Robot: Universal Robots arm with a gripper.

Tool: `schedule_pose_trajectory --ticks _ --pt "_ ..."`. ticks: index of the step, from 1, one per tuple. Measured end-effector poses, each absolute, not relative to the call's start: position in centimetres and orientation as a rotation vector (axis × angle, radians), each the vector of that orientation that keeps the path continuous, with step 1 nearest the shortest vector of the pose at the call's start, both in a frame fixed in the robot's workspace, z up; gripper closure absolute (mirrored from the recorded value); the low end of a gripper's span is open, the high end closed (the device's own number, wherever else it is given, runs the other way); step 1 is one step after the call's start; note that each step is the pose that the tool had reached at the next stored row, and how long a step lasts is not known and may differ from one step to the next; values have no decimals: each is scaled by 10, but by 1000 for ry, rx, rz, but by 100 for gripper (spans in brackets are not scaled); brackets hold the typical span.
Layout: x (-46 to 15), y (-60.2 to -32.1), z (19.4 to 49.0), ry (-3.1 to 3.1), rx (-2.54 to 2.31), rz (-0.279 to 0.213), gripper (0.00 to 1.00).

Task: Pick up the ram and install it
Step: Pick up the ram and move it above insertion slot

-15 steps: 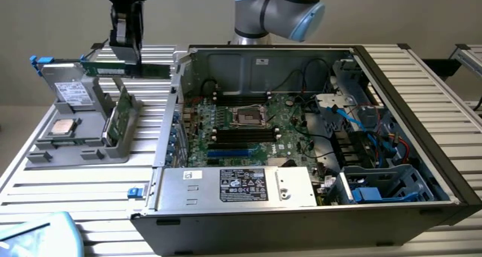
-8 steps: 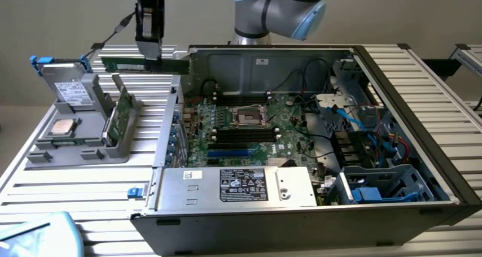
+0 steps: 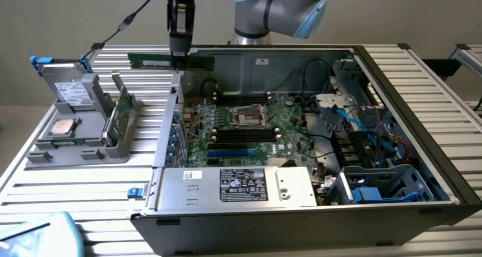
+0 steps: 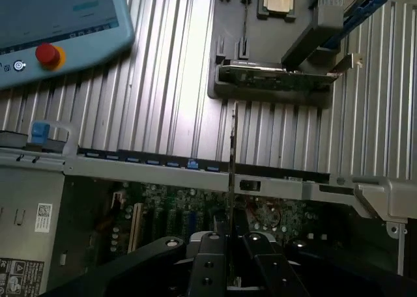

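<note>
The ram [image 3: 150, 60] hangs level in the air above the case [image 3: 301, 229], over the side wall that faces the tray [image 3: 75, 149]. The claw [image 3: 179, 55] is clamped on the ram's upper edge near mid-length.

In the wrist view, you see the ram [image 4: 232, 154] edge-on as a thin line. It runs out from the claw [image 4: 229, 235] and crosses over that wall [image 4: 130, 160]. One part is above the motherboard [image 4: 169, 212] inside the case, the other above the tabletop [image 4: 169, 82] outside it.

Beside the case, the tray holds a green card [image 3: 121, 116], a processor [image 3: 62, 127] and a drive [image 3: 71, 90]. A pendant [image 4: 58, 23] lies off the case's front corner.
</note>
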State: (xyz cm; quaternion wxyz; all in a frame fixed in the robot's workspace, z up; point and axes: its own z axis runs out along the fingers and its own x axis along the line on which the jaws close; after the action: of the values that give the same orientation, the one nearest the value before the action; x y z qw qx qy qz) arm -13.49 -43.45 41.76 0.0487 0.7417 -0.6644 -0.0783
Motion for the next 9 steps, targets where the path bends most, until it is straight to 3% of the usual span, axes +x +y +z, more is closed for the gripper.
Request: schedule_pose_trajectory --ticks 9 --pt "-94 -434 418 -2030 2270 -256 86"
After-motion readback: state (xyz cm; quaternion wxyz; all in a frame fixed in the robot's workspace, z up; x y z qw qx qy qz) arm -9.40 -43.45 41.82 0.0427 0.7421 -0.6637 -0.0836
